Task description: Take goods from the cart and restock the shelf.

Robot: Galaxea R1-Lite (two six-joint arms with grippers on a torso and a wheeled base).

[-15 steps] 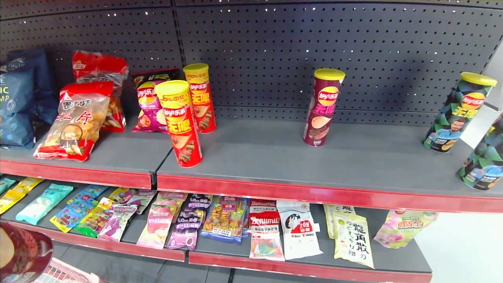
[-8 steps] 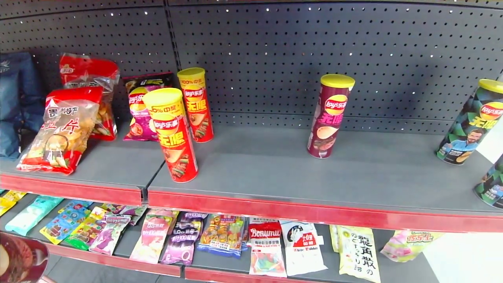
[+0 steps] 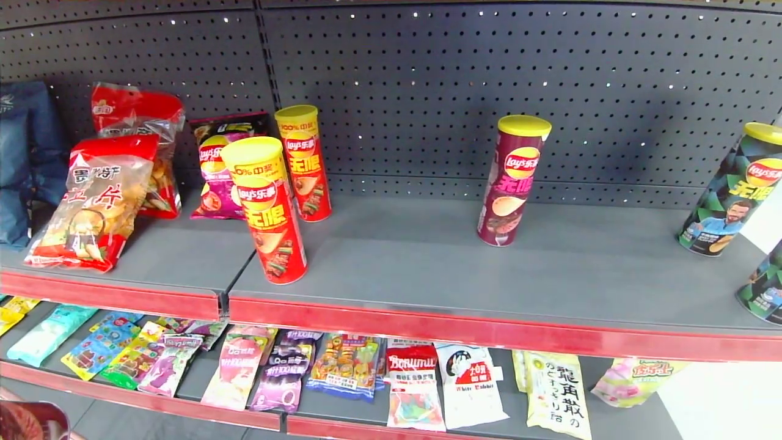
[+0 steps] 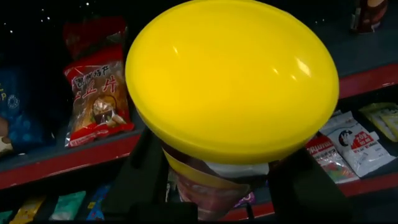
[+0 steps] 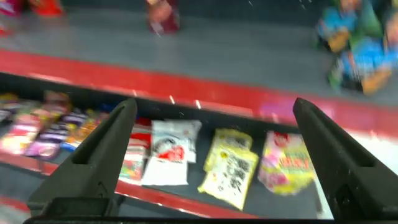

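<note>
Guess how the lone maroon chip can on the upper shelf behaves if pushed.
Maroon chip can: tall, narrow, upright, standing apart from other goods on the upper shelf, so a push high up probably tips it. Once down, the round body would likely roll. It looks like a stiff tube, probably light for its size. Glossy wrap may slip in a tool.

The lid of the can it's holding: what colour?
Yellow lid on the can, clearest in the left wrist view.

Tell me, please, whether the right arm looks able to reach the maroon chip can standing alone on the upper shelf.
Probably yes. The right gripper is open and empty, facing the shelves, and the maroon chip can stands alone with bare upper shelf around it; nothing seems to block the way.
</note>
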